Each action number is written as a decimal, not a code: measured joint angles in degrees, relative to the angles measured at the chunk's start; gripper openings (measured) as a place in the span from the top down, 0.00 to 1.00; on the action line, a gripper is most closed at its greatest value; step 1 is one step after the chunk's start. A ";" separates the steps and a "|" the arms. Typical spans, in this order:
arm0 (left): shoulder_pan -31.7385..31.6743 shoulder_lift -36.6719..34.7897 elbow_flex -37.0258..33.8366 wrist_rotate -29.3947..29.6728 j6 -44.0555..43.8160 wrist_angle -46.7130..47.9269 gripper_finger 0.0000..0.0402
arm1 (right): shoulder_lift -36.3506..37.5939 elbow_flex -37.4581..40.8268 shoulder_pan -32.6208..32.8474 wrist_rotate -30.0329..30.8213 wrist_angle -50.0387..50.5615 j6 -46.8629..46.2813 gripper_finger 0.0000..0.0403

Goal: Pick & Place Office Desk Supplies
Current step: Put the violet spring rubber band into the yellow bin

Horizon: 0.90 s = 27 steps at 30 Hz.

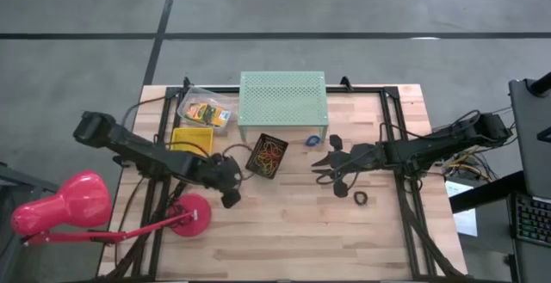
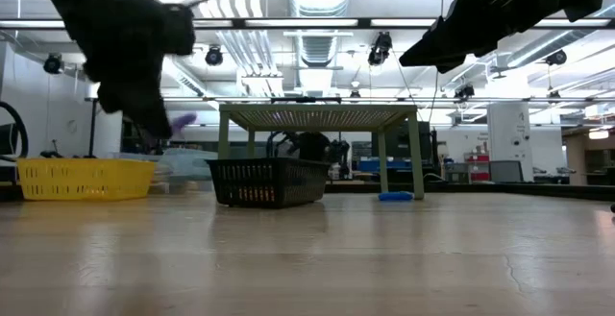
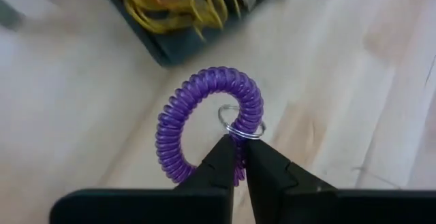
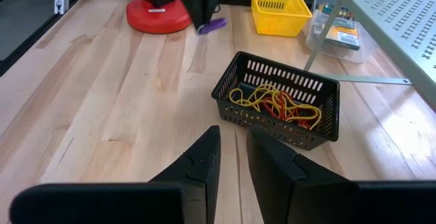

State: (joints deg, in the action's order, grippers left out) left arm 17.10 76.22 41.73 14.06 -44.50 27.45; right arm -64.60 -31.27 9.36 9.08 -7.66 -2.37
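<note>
— Where's the purple coiled plastic wrist band point(image 3: 204, 118)?
— Clamped in the left pincer point(image 3: 237, 157), raised above the wooden table point(image 1: 284, 223) beside the black mesh basket point(image 4: 278, 99).
— And the right pincer point(image 4: 233, 157)?
— Slightly apart, empty, hovering.

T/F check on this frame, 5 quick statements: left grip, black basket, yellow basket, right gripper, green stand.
1. The left gripper is shut on a purple coil keyring. True.
2. The black basket is empty. False: it holds yellow, orange and red rubber bands.
3. The yellow basket sits beside the black basket on its right-arm side. False: it is on the left arm's side, near the clear box.
4. The right gripper holds nothing. True: there is only bare table between its fingers.
5. The mint-green stand lies tipped on its side. False: it stands upright on its legs.
</note>
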 joint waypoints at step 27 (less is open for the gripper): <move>-6.69 -21.37 -1.78 27.98 -24.70 17.06 0.93 | 0.00 -0.02 -0.01 0.00 0.13 0.00 0.83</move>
State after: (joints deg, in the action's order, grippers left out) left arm 10.41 54.85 39.94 42.04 -69.20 44.51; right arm -64.60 -31.29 9.34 9.08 -7.53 -2.37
